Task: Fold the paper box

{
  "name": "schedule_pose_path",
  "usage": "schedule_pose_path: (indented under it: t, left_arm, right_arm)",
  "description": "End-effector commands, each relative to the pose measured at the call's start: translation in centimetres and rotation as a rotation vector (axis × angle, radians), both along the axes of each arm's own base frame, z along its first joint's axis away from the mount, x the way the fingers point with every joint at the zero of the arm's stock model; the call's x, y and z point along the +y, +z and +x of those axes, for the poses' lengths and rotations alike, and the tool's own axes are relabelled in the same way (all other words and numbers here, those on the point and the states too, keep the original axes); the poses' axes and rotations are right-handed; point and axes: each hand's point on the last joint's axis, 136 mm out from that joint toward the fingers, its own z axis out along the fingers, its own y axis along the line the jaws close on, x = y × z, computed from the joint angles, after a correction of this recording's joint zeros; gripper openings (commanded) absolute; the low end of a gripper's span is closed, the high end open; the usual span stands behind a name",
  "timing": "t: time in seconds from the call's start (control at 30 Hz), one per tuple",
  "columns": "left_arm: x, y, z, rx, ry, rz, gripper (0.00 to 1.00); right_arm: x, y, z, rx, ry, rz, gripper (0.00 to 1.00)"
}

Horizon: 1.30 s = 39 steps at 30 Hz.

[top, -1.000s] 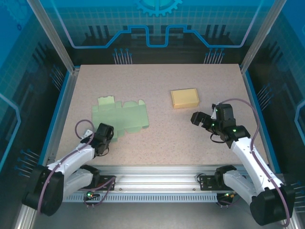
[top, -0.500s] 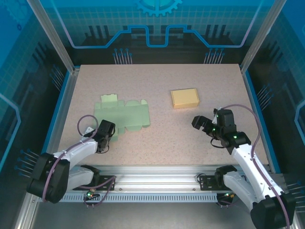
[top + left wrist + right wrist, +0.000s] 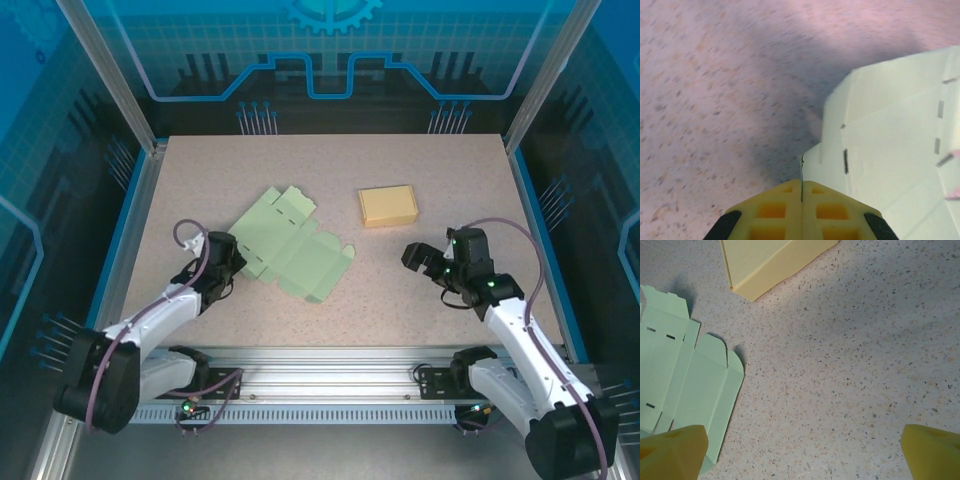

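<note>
Top view: a flat, die-cut green paper box blank [image 3: 290, 245] lies diagonally on the speckled counter [image 3: 330, 170], left of a boxy yellow carton [image 3: 387, 205].
Left wrist: left gripper [image 3: 801, 189], ribbed yellow pads [image 3: 772, 210] clamped on the blank's thin edge.
Right wrist: right gripper [image 3: 802, 447], blunt fingertips [image 3: 672, 447] wide apart above the counter.

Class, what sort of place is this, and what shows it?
Probably a robotics lab work cell: left arm and right arm bolted to a metal rail, clear blue panels fencing the table, a green box blank.
</note>
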Motion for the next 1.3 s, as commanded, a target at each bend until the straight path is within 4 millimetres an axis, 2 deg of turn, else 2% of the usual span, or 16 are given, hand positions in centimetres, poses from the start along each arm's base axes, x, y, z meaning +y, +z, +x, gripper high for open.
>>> schedule_pose_path:
  t: [0.0,0.2,0.4,0.6,0.77,1.0,1.17,1.27]
  left_arm:
    - [-1.2,3.6,0.9,-0.128,-0.186,0.105,0.0]
    - [-4.6,7.8,1.0,-0.302,-0.484,0.194,0.0]
    - [-8.1,10.0,0.7,-0.41,-0.738,0.231,0.0]
    - [-9.8,12.0,0.4,-0.529,-0.868,0.296,0.0]
    - [-10.9,13.6,0.4,-0.605,-0.918,0.292,0.0]
    - [-11.7,13.9,0.4,-0.647,-0.963,0.28,0.0]
    - [-12.0,14.2,0.3,-0.664,-0.975,0.274,0.0]
    - [-12.2,14.4,0.2,-0.679,-0.989,0.267,0.0]
  right_arm:
    - [0.4,0.0,0.6,-0.017,0.013,0.002,1.0]
    - [2.5,0.6,2.0,-0.087,0.118,0.025,1.0]
    - [6.2,2.4,4.0,-0.167,0.324,0.01,1.0]
    - [9.7,4.2,6.9,-0.252,0.491,-0.097,0.98]
    - [11.3,4.5,9.5,-0.308,0.557,-0.139,0.97]
    - [12.7,0.9,12.4,-0.303,0.601,-0.1,0.95]
    - [13.8,-0.9,13.6,-0.31,0.636,-0.06,0.91]
    - [13.7,-1.8,14.1,-0.297,0.629,-0.066,0.88]
